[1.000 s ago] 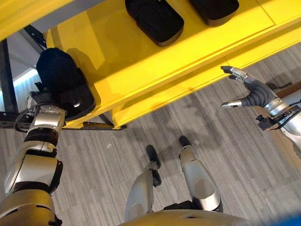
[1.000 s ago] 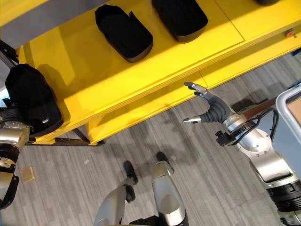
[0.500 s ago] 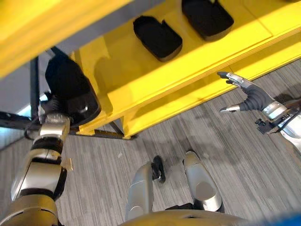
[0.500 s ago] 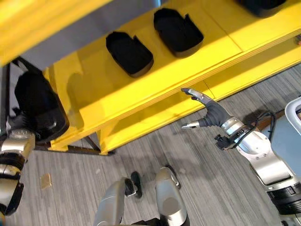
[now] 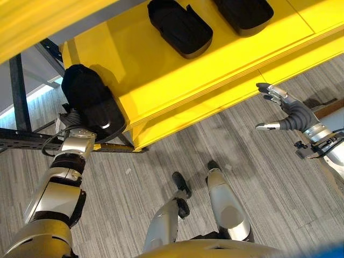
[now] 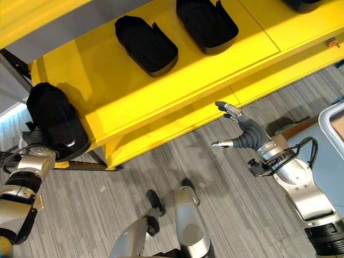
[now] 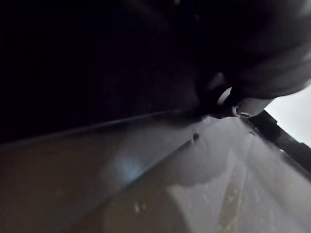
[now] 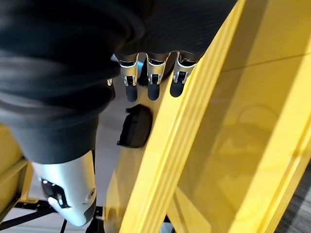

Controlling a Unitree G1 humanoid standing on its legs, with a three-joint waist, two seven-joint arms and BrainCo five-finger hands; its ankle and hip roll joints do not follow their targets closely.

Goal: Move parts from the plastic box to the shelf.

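At the left end of the yellow shelf [image 5: 161,75], the left hand [image 5: 72,119] is under a black part [image 5: 91,105] at the corner; whether it grips cannot be told. Three more black parts [image 6: 146,44] lie further along. The right hand [image 6: 242,131] hovers released, fingers spread, before the shelf edge.

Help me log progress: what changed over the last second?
Mostly the camera shifted. The left hand stays under the black part at the yellow shelf's left end; its grip is hidden. The right hand remains open and empty. Three parts rest unmoved.
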